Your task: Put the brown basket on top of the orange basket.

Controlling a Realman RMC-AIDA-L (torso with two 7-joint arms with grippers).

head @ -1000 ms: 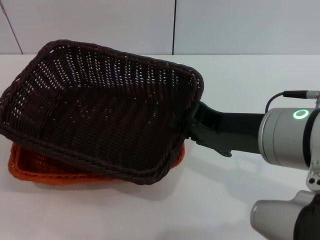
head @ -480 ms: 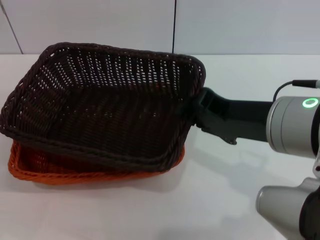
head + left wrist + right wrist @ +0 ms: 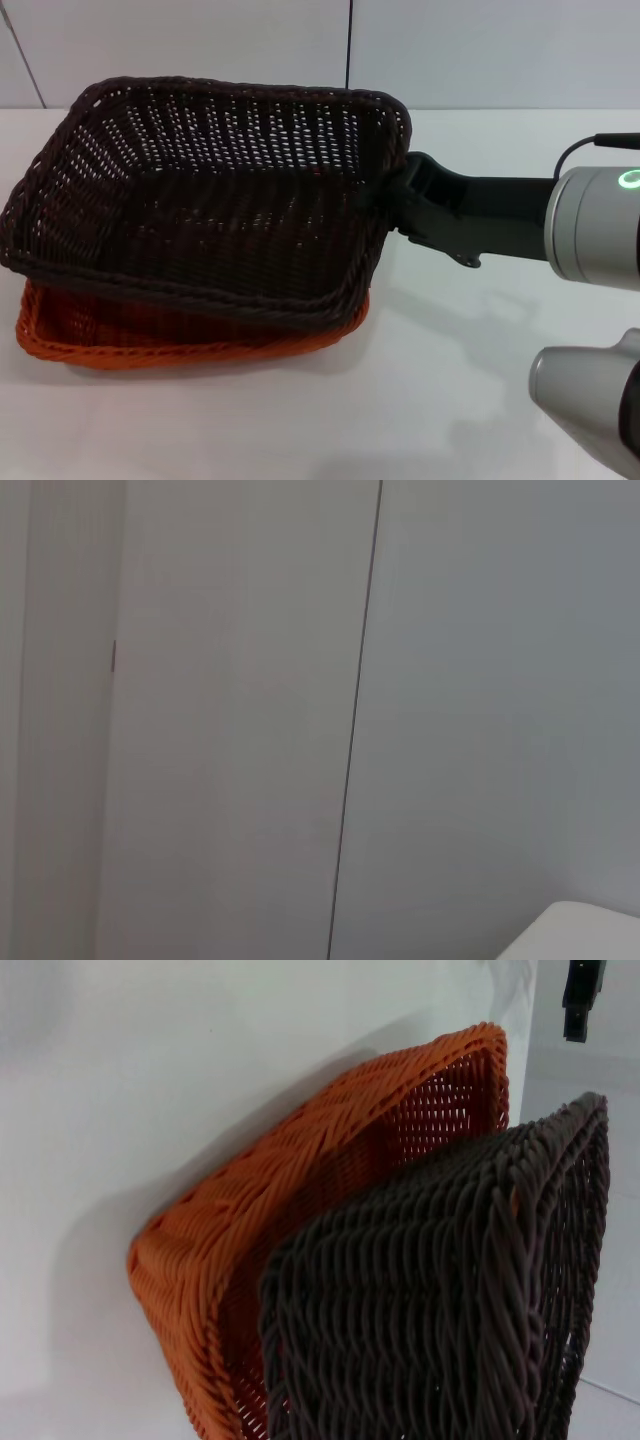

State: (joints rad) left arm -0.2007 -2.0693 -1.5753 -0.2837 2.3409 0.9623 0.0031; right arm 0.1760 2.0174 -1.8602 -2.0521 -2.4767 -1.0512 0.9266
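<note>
The brown basket (image 3: pixel 210 200) is dark woven wicker. It hangs tilted over the orange basket (image 3: pixel 130 340), with its near rim low on the orange basket and its right end raised. My right gripper (image 3: pixel 385 205) is shut on the brown basket's right rim, reaching in from the right. The orange basket lies on the white table (image 3: pixel 450 380) under it, mostly covered; its near rim shows. The right wrist view shows the brown basket (image 3: pixel 440 1310) close up, with the orange basket (image 3: pixel 290 1230) behind it. My left gripper is out of view.
A white wall with a dark vertical seam (image 3: pixel 350 55) runs behind the table. My right arm's grey body (image 3: pixel 590 400) fills the lower right. The left wrist view shows wall panels (image 3: pixel 240 720) and a white corner at the lower right.
My right gripper has moved the brown basket's right end back and a little to the right. The basket still hangs tilted over the orange basket, whose near rim shows more.
</note>
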